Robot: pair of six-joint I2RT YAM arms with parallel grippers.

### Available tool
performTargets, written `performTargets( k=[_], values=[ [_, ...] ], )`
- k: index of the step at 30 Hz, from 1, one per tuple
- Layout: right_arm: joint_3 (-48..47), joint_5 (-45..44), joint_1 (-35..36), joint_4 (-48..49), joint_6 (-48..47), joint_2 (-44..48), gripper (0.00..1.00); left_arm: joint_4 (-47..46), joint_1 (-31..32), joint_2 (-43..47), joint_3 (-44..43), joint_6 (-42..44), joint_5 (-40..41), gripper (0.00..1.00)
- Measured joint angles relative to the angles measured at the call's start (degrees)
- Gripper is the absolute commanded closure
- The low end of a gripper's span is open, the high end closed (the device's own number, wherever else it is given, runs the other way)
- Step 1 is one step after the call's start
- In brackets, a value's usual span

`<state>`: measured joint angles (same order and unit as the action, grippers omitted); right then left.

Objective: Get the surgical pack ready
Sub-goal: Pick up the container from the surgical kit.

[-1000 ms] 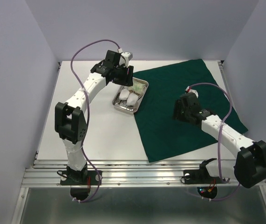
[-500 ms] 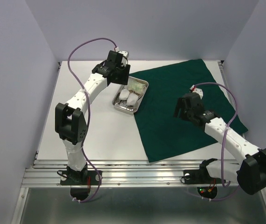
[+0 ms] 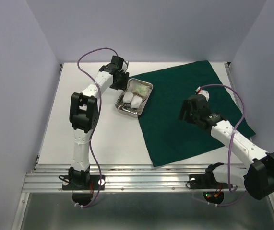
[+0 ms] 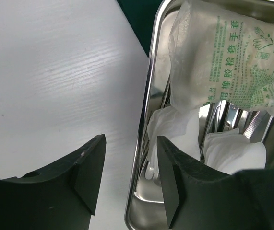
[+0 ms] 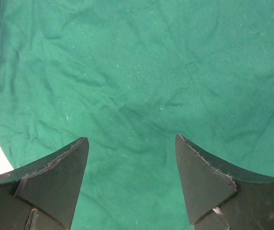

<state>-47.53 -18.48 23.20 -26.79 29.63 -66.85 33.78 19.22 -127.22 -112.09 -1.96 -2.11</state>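
The shiny steel tray sits at the left edge of the dark green drape. It holds a pale printed packet, white gauze pads and steel forceps partly hidden under them. My left gripper is open and straddles the tray's left rim: one finger over the white table, the other inside the tray, neither pressing the rim. In the top view it is at the tray's far left side. My right gripper hangs open just above bare drape, right of the tray.
The white table extends left and in front of the tray. Lilac walls close the back and both sides. The drape's near corner reaches towards the metal rails at the front edge, where both arm bases stand.
My left arm has folded up and brought its gripper down over the tray's left rim, jaws slightly narrower. The right gripper opened wider and shifted a little right, then held still.
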Motion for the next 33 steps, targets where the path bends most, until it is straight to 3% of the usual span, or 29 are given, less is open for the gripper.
performTargets(
  k=[10,17,25,28,29,33],
  values=[
    [0.0,0.07,0.0,-0.02,0.0,-0.02,0.22,0.2,-0.24,-3.28,-5.66,0.68,-3.82,0.49],
    [0.0,0.07,0.0,-0.17,0.0,-0.02,0.22,0.66,-0.57,-7.96,-9.92,1.38,-4.79,0.62],
    [0.0,0.07,0.0,-0.28,0.2,-0.02,0.22,2.23,-0.98,-11.08,-12.13,2.45,-5.16,0.69],
    [0.0,0.09,0.0,-0.28,0.2,-0.02,0.22,2.25,-0.96,-11.08,-12.44,2.75,-5.33,0.84],
    [0.0,0.09,0.0,-0.28,0.2,-0.02,0.22,2.29,-0.94,-11.08,-12.44,2.91,-5.35,0.97],
    [0.0,0.11,0.0,-0.28,0.2,-0.02,0.22,2.84,-0.96,-11.08,-12.92,2.75,-5.49,1.0]
  ],
)
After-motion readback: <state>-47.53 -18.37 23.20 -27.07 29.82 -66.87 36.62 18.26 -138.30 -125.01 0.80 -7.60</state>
